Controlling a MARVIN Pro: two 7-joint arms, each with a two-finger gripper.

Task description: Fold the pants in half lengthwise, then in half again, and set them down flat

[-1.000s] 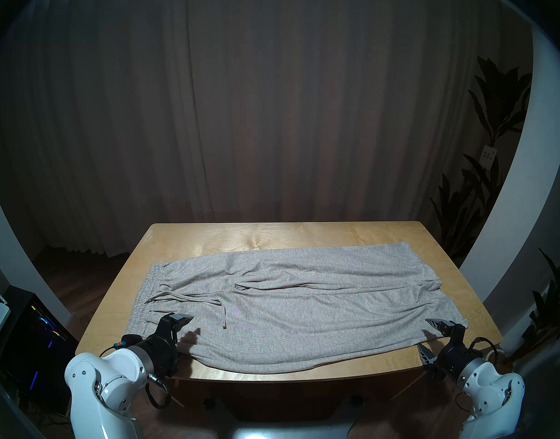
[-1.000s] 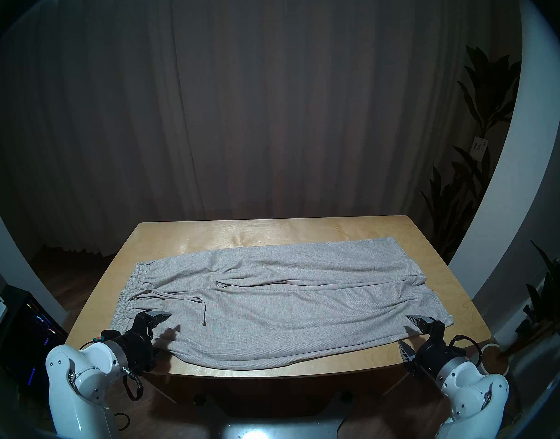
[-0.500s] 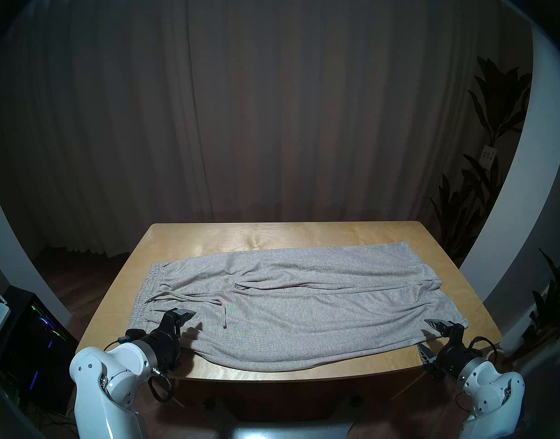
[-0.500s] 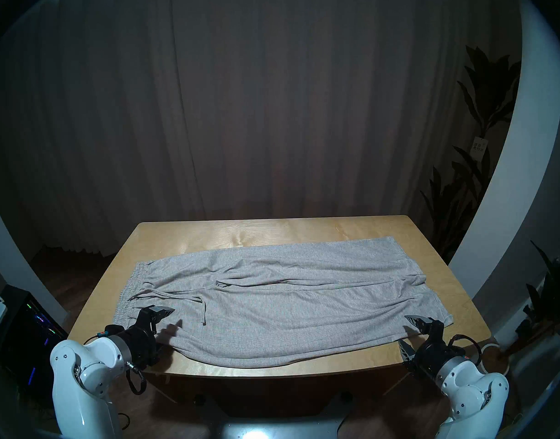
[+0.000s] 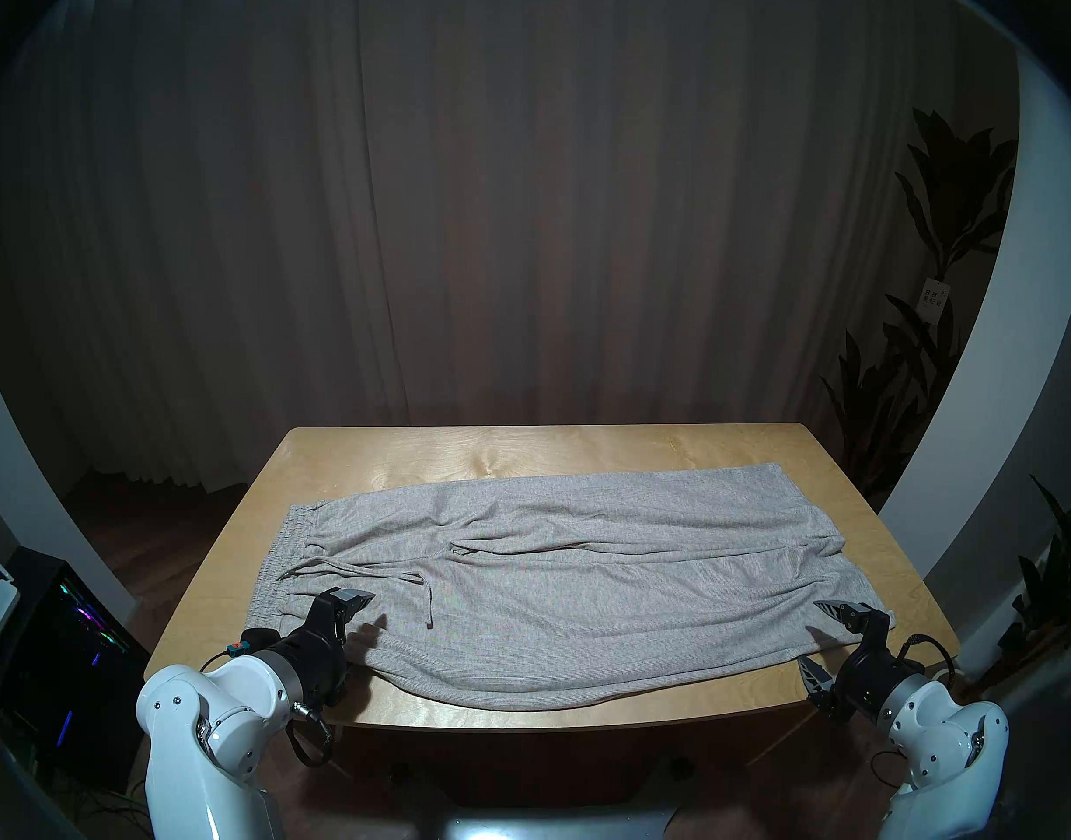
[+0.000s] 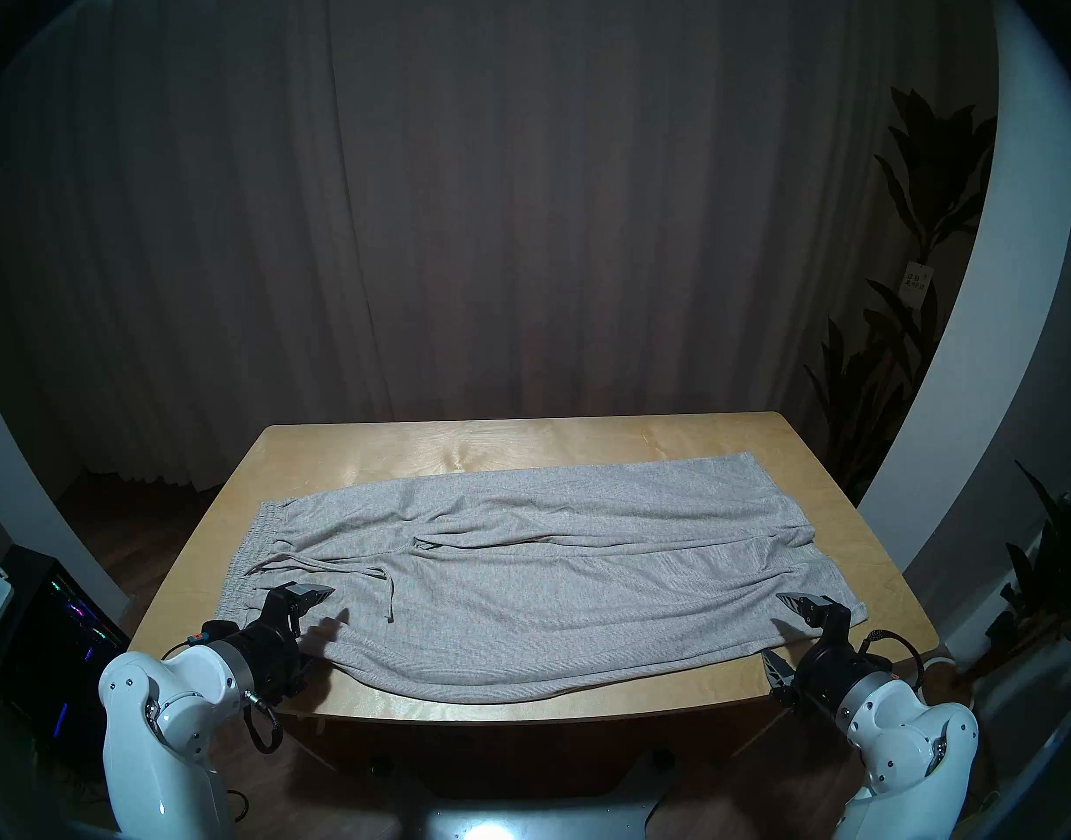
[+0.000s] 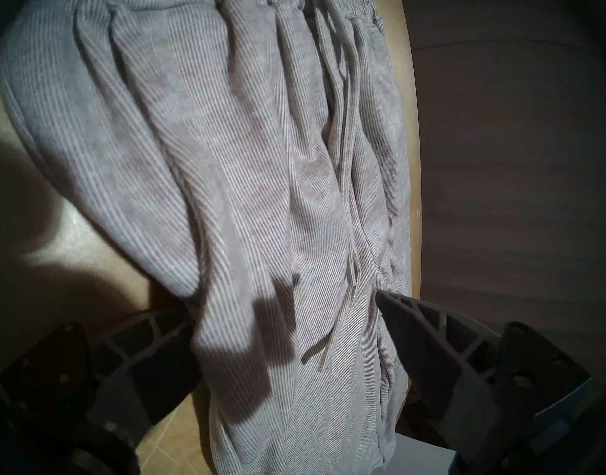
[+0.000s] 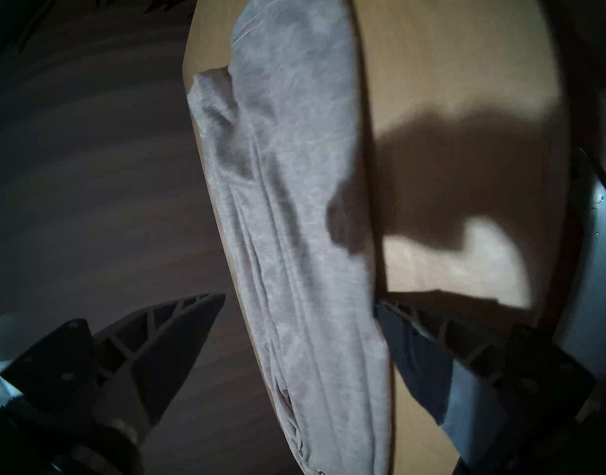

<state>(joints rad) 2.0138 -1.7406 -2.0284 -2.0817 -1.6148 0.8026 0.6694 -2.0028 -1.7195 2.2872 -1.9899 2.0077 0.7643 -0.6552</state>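
The light grey pants (image 5: 581,578) (image 6: 551,572) lie spread across the wooden table (image 5: 581,451), with the waistband (image 5: 272,572) at the left and the leg hems at the right. The drawstring (image 5: 427,602) trails over the front. My left gripper (image 5: 357,636) (image 7: 284,306) is open at the near edge just below the waistband, one finger above the cloth and one below. At the near right hem corner my right gripper (image 5: 811,634) (image 8: 299,299) is open too, and the pants (image 8: 305,258) run between its fingers.
A computer tower (image 5: 66,645) with coloured lights stands on the floor at the left. Dark leafy plants (image 5: 884,396) stand to the right of the table. A curtain hangs behind. Bare wood shows along the table's far side and near edge.
My left gripper has slid a little forward and to the right along the near edge of the pants. The right gripper has edged slightly up over the hem corner. The pants lie as before.
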